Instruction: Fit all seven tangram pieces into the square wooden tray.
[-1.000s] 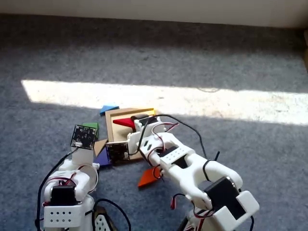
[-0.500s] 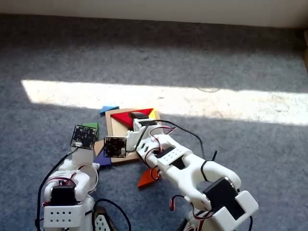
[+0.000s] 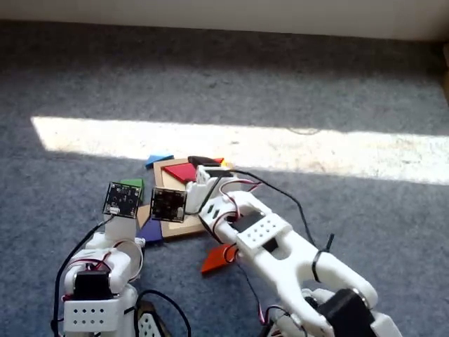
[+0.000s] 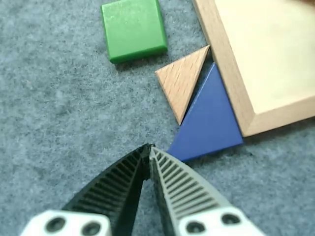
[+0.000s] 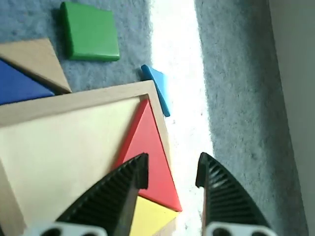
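The square wooden tray holds a red triangle and a yellow piece along its far side. My right gripper hangs open above the red triangle's edge and the far rim, holding nothing. Outside the tray lie a green square, a wooden triangle, a blue triangle, a light blue piece and an orange piece. My left gripper is shut and empty, just short of the blue triangle.
Everything rests on grey carpet, with a bright sunlit band crossing just beyond the tray. The right arm's body and cables lie over the tray's near right corner. Open carpet stretches to the right and far side.
The right gripper has shifted toward the tray's far rim and its wrist has turned. The red triangle now lies flat against the far side. The left arm has not moved.
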